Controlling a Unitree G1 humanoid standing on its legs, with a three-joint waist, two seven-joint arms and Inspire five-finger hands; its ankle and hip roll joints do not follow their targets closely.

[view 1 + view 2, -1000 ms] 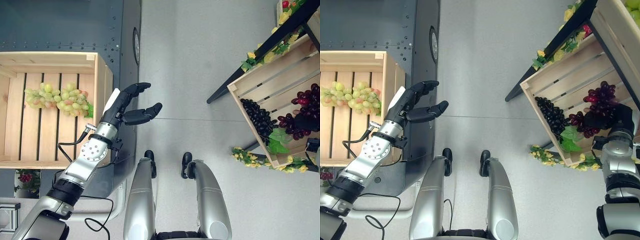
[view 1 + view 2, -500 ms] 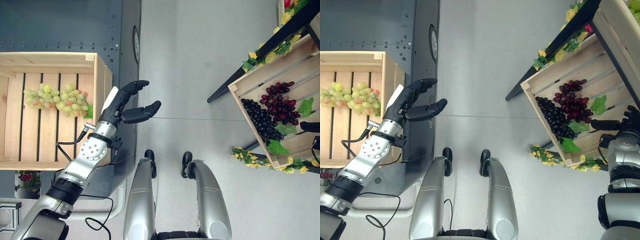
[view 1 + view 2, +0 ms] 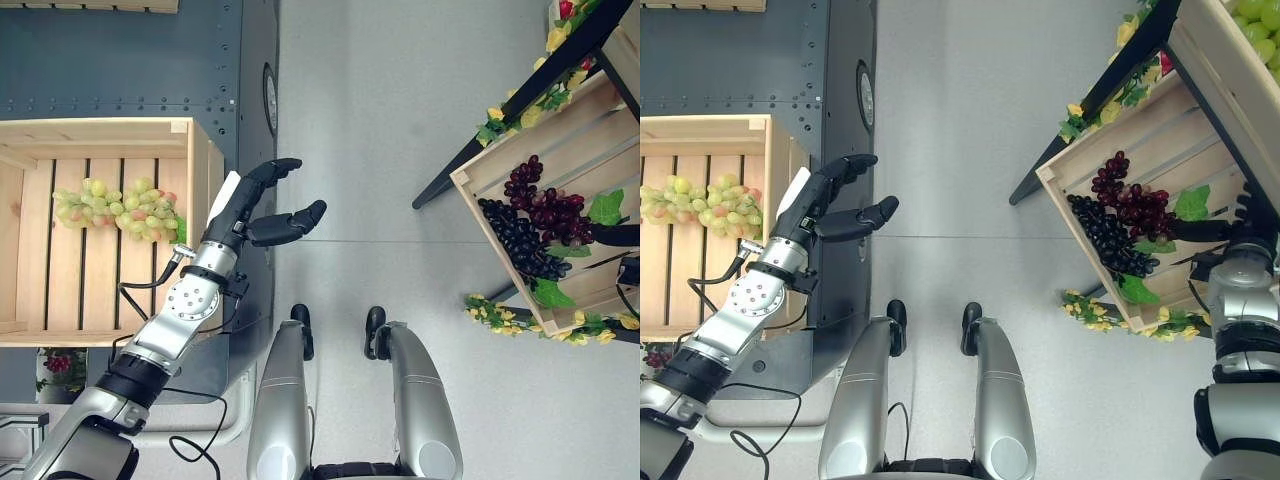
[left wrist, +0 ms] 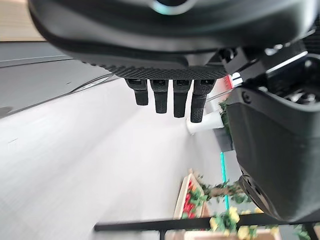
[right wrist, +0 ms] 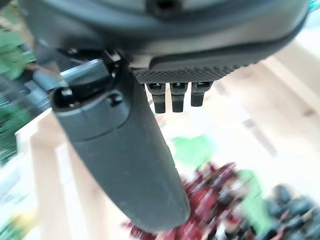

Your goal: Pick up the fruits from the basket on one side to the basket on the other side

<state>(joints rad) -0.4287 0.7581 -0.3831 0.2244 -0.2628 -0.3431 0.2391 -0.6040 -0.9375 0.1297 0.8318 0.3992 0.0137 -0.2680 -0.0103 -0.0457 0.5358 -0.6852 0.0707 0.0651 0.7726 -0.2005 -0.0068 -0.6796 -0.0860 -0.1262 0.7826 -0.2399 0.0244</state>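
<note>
**A:** so where are the hands at here?

**B:** left robot hand [image 3: 262,205] is raised over the floor, just right of the left wooden crate [image 3: 200,160]. Fingers straight, thumb out to the side, nothing in it. The right robot hand [image 3: 1240,222] sits at the near right edge of the tilted wooden crate [image 3: 1110,140] on the right. In its wrist view the fingers [image 5: 172,97] are straight and released, with the grapes past them.

**A:** and the fruit?

**B:** a green grape bunch [image 3: 115,208] lies across the slats of the left crate. The tilted crate has a dark red grape bunch [image 3: 1132,205] lying just beside a black grape bunch [image 3: 1105,238], plus a few green leaves [image 3: 1190,203]. Neither hand is touching any fruit.
</note>
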